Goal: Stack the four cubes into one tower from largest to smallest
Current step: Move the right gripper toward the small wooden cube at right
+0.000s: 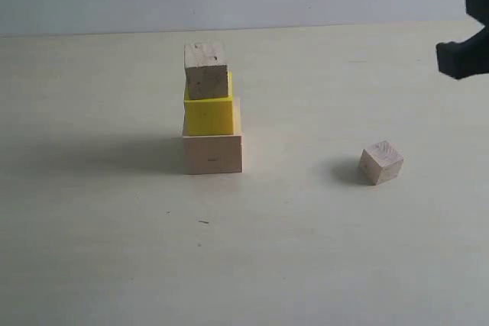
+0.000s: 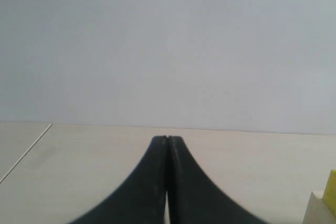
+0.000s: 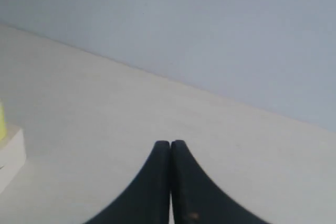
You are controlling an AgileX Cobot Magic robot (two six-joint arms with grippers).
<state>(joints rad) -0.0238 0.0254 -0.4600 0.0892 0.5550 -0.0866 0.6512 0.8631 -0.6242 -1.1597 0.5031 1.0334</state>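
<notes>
A: L gripper (image 2: pixel 167 141)?
B: Black jaws pressed together, pinching nothing. Not in the exterior view. Only an edge of the tower shows off to 1 side of it, well apart from the tips.
A: Tower?
B: 3 of 4 up. Large pale wooden cube (image 1: pixel 212 153) on the pale table (image 1: pixel 114 265), bright yellow cube (image 1: pixel 208 114) on that, small brownish wooden cube (image 1: pixel 205 70) on top. The top one looks turned a bit vs the yellow.
A: No. 4?
B: Smallest pale wooden cube (image 1: pixel 381 163) lies loose on the table, between the tower & the R gripper (image 3: pixel 170 142). It's nearer the R one, lower than it, not touching.
A: R gripper?
B: Jaws pressed together too, empty, looks raised off the table.
A: What could go wrong?
B: Imo 3 things. Jaws must spread before descent, or the shut tips just shove cube 4 away. It sits skewed to the tips, so an unsquared pinch may twist it. And the landing pad is small & maybe crooked: an off-centre drop or a nudge topples the stack.
</notes>
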